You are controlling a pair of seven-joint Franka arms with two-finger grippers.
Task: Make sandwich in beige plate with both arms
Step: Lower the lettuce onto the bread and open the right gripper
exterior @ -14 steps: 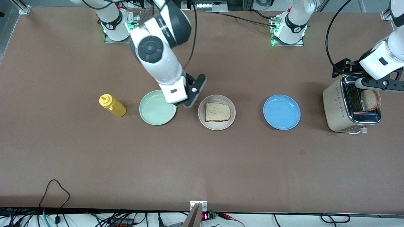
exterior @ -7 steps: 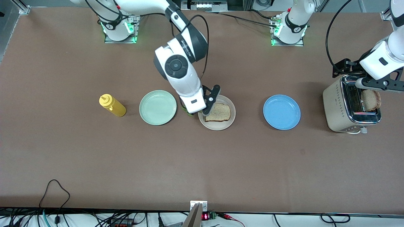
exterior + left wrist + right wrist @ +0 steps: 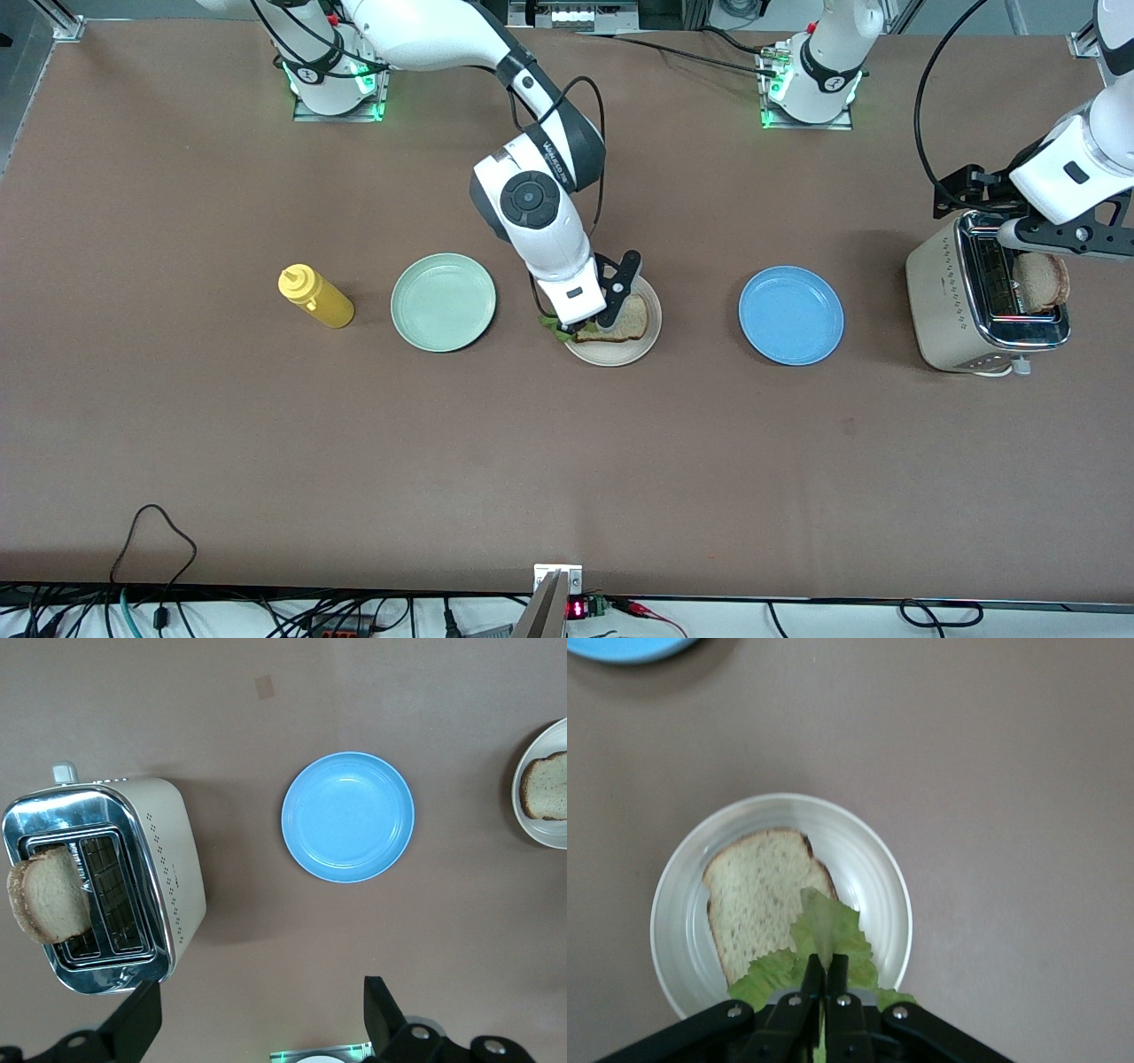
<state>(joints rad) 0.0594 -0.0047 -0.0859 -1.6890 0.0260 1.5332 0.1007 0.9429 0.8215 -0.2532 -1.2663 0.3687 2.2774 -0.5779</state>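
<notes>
The beige plate (image 3: pixel 645 341) lies mid-table with one tan bread slice (image 3: pixel 627 321) on it. My right gripper (image 3: pixel 582 330) is low over the plate's rim toward the right arm's end, shut on a ruffled green lettuce leaf (image 3: pixel 555 328). In the right wrist view the leaf (image 3: pixel 828 935) hangs from the closed gripper (image 3: pixel 825 981) over the edge of the slice (image 3: pixel 755 895) and the plate (image 3: pixel 873 859). My left gripper (image 3: pixel 1059 237) waits open and empty above the toaster (image 3: pixel 948 301), where a second bread slice (image 3: pixel 1042 281) stands in a slot. It also shows in the left wrist view (image 3: pixel 49 895).
A mint-green plate (image 3: pixel 443 302) and a yellow squeeze bottle (image 3: pixel 315 297) lie toward the right arm's end. A blue plate (image 3: pixel 790 315) lies between the beige plate and the toaster. Bare brown table lies nearer the front camera.
My right arm has swung from over the mint-green plate to the beige plate and come lower, carrying the lettuce leaf. The left arm has not moved.
</notes>
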